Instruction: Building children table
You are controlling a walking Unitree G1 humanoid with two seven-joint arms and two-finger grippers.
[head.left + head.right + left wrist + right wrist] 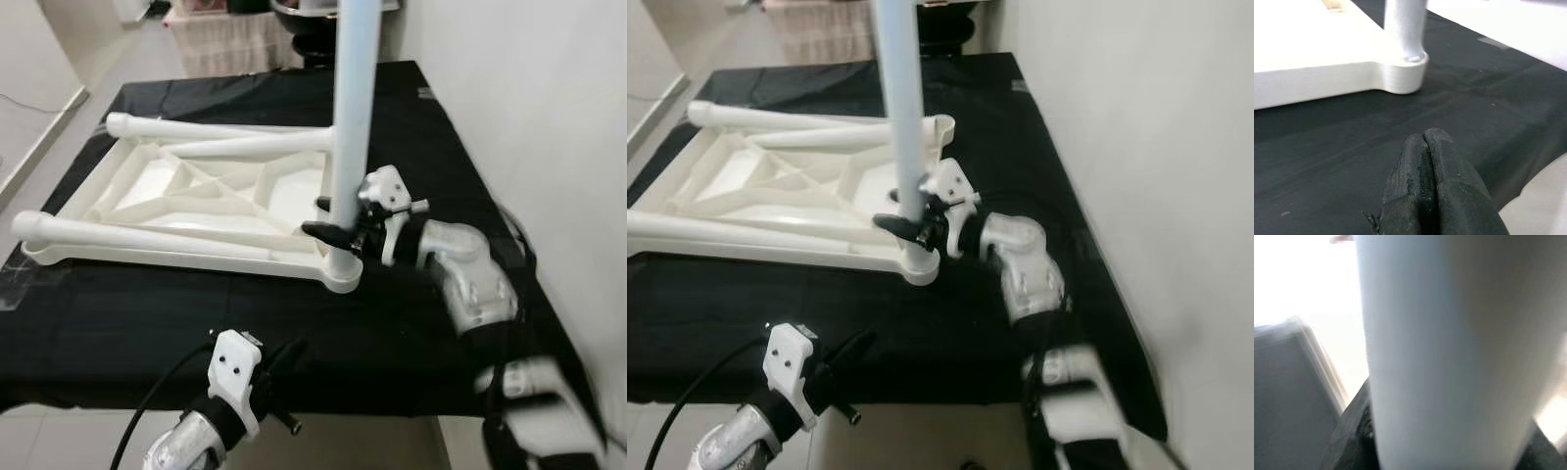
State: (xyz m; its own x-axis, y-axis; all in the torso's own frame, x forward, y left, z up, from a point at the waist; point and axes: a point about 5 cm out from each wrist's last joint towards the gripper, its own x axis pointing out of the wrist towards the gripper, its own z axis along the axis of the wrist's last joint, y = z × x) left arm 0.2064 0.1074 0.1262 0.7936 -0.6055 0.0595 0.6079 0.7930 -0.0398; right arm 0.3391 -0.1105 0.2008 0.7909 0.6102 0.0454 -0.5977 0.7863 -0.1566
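Note:
A white plastic children's tabletop [186, 201] lies upside down on a black cloth, its ribbed underside up. A pale tube leg [355, 117] stands upright in the near right corner socket [341, 269]. My right gripper [333, 223] is shut on the leg low down, just above the socket; the right wrist view shows the leg [1449, 352] up close between the black fingers. Three more legs [216, 127] lie along the tabletop's sides, two on the far side and one on the near. My left gripper [284, 367] hangs shut with nothing in it at the table's front edge, its fingertips [1424, 161] pressed together.
The black cloth [196, 313] covers a table whose front edge runs just before my left arm. A pale wall [549, 117] stands close on the right. Tiled floor [39, 88] lies to the left, with furniture [225, 39] beyond the far edge.

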